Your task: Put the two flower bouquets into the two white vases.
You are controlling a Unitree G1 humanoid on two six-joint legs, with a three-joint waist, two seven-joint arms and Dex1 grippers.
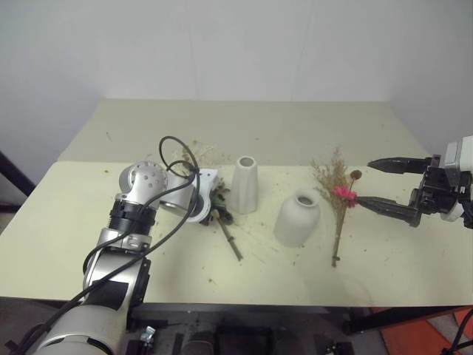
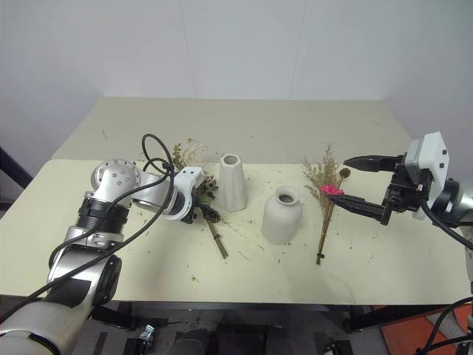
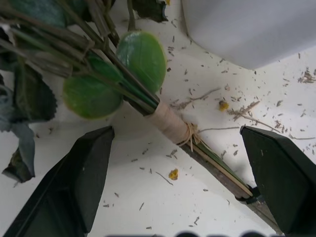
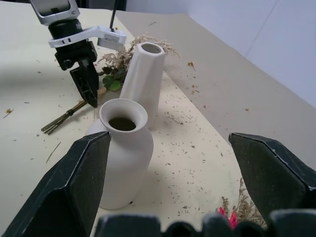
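On the cream worktop [image 1: 414, 274], the left end effector [image 3: 173, 163] stands wide astride the leafy cream-white bouquet's [image 3: 168, 123] wrapped stem beside the tall tapered white vase [image 1: 245, 183]. Right end effector [image 1: 378, 183] gapes above the tan, pink-flowered bouquet [image 1: 338, 194], near the squat white vase [image 1: 298, 217], with bare surface toward the front edge.

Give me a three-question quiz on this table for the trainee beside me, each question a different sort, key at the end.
1. True or false: both bouquets already stand in vases.
2. The left claw is open around which part of the green-leaved bouquet? A) its leaves B) its wrapped stems C) nothing, it is far away
3. Fill in: the pink-flowered bouquet lies on the table between the squat vase and the ____ claw.

Key
1. False: both bouquets lie on the table; the squat vase's mouth is empty, and no stems rise from the tall vase.
2. B
3. right; that right claw is open.
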